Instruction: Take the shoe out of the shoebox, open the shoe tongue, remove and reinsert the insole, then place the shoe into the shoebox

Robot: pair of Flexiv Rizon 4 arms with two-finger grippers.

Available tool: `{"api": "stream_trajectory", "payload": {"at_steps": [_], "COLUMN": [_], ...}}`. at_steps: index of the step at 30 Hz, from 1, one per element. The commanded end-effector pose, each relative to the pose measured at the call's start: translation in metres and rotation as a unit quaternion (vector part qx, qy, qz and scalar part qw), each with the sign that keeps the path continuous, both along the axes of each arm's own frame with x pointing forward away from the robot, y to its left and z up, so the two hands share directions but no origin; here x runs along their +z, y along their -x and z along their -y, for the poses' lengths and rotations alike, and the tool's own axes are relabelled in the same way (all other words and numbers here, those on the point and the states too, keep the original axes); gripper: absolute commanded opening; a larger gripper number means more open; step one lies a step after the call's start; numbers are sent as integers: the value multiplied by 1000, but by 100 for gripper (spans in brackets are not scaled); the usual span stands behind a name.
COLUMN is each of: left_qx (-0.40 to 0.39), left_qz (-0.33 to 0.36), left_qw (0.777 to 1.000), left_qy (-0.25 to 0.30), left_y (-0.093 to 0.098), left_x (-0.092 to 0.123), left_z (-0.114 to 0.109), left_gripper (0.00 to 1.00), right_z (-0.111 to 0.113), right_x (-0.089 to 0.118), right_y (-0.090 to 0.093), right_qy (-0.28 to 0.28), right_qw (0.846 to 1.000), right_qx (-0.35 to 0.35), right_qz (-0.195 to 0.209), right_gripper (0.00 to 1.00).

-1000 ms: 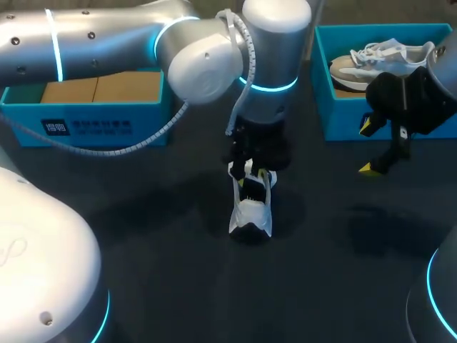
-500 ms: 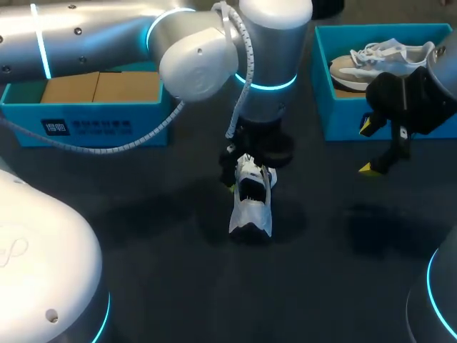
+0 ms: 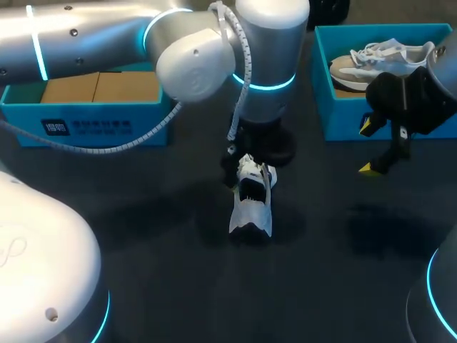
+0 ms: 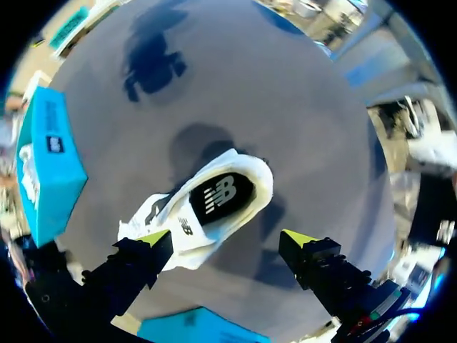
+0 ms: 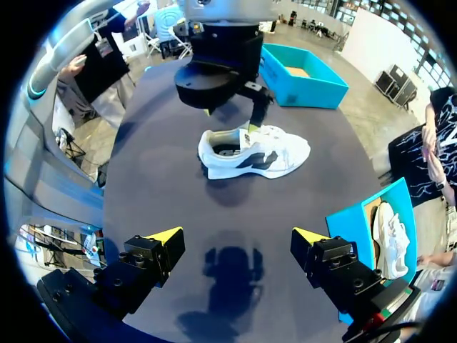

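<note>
Since a second ago the left arm has lifted slightly. Its left fingers, earlier down in the shoe's mouth, now hang just above it. The shoe and the right arm have not shifted. The shoe stands mid-worktop, out of its box, heel toward the robot, with the dark insole lying inside. Judgement: tongue/insole step in hand; I cannot tell whether this insole is not yet pulled or already back. If not yet pulled, the next move calls for lowering a finger into the heel end and pinching the insole's edge, with the shoe steadied. The left wrist points straight down over the tongue, fingers released, spread either side of the opening. The right fingers are released too, holding nothing, beside the right-hand box, well apart from the shoe. The left-hand shoebox shows a bare cardboard floor, so it is probably the return spot.
</note>
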State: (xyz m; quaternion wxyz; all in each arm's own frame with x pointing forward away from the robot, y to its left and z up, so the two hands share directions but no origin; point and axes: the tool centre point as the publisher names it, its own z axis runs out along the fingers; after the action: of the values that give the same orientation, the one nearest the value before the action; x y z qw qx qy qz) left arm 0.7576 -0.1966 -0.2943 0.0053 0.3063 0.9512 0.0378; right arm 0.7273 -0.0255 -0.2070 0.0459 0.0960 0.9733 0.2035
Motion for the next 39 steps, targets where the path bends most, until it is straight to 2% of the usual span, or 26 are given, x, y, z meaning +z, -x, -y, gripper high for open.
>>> {"api": "stream_trajectory", "payload": {"at_steps": [1,6,14,20,33,39], "left_qx": [50,110,151,180,190,201], "left_qz": [45,42,62,68,76,71], "left_qw": [998,993,985,979,973,971], "left_qy": [17,32,50,63,110,111], "left_y": [21,30,43,49,62,65], "left_x": [15,12,-2,-21,-57,-80], "left_z": [-19,-26,-29,-21,7,15], "left_gripper": [100,100,100,100,100,99], "right_z": [0,0,0,0,0,0], "right_x": [-1,-1,-1,-1,-1,-1], "right_y": [1,1,1,1,1,1], "right_qy": [1,1,1,1,1,1], "right_qw": [1000,1000,1000,1000,1000,1000], "right_qx": [-1,-1,-1,-1,-1,-1], "right_qz": [1,1,1,1,1,1], "right_gripper": [100,100,100,100,100,100]}}
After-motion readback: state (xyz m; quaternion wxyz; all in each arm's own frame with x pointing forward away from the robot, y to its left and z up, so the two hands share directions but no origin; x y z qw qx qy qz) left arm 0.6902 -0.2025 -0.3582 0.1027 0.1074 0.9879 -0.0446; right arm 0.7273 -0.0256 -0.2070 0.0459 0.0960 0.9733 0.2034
